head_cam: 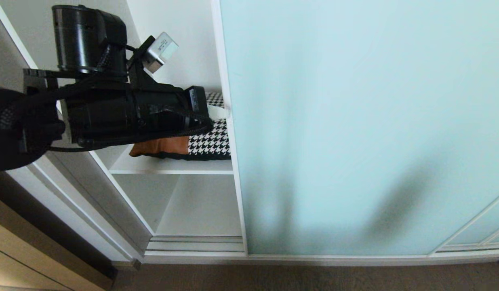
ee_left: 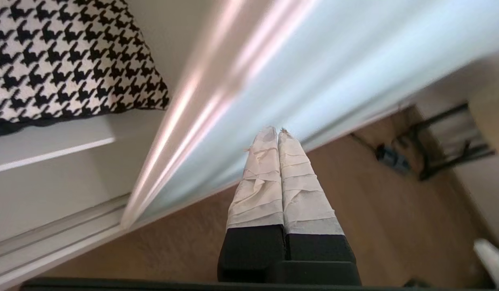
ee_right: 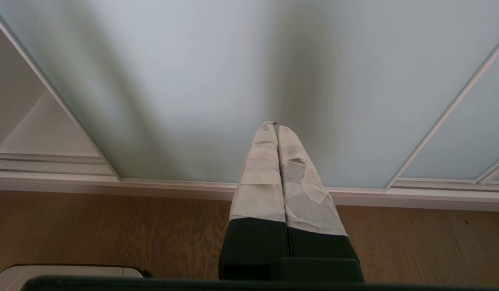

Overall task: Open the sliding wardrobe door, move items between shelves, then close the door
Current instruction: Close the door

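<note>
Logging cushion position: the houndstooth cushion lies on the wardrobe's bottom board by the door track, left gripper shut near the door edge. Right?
Not quite: the head view shows the cushion on the shelf above the bottom compartment. The left gripper is shut near the sliding wardrobe door edge.

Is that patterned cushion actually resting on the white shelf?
Touching. The head view shows the cushion lying flat on the shelf, its dark lower edge meeting the board with no gap.

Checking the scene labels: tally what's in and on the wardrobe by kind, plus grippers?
Cushion: 1
Sliding door: 1, part open
Shelf: 1 visible, under the cushion
Grippers: 2, left gripper shut at the door's edge, right gripper shut facing the glass
Total: 5
</note>
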Motion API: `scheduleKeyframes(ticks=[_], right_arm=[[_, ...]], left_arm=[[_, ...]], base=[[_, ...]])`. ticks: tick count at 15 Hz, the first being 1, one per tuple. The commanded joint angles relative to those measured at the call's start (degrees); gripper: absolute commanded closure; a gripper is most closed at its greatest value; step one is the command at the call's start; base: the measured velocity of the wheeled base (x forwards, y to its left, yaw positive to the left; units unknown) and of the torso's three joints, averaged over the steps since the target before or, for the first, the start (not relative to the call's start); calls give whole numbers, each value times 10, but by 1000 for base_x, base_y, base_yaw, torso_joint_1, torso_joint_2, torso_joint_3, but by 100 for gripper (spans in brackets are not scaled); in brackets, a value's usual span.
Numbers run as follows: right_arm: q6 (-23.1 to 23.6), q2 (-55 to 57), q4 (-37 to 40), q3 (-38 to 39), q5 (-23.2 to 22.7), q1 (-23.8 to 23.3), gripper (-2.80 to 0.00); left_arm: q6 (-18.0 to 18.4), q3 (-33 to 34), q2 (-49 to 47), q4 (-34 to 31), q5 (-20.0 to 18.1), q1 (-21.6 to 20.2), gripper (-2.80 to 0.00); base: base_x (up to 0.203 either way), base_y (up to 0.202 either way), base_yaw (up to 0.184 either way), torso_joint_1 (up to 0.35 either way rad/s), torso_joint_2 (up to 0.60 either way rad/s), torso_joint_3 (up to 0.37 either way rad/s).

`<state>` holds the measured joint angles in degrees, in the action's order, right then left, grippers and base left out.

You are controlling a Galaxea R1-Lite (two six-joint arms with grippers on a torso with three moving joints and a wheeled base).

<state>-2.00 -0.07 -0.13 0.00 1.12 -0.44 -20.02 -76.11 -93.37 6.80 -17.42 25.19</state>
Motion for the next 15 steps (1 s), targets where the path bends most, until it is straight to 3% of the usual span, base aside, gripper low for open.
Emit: scheduleKeyframes(ticks=[1, 6, 15], right_arm=[[0, 1, 0, 1, 0, 0, 0], [0, 1, 0, 1, 0, 0, 0], [0, 1, 0, 1, 0, 0, 0]], left_arm=[[-9, -2, -15, 3, 0, 0, 0], [-38, -11, -35, 9, 3, 0, 0], [-56, -11, -47, 52, 80, 0, 0]], base=[[0, 0, 0, 0, 0, 0], [0, 0, 0, 0, 0, 0], [0, 0, 0, 0, 0, 0]])
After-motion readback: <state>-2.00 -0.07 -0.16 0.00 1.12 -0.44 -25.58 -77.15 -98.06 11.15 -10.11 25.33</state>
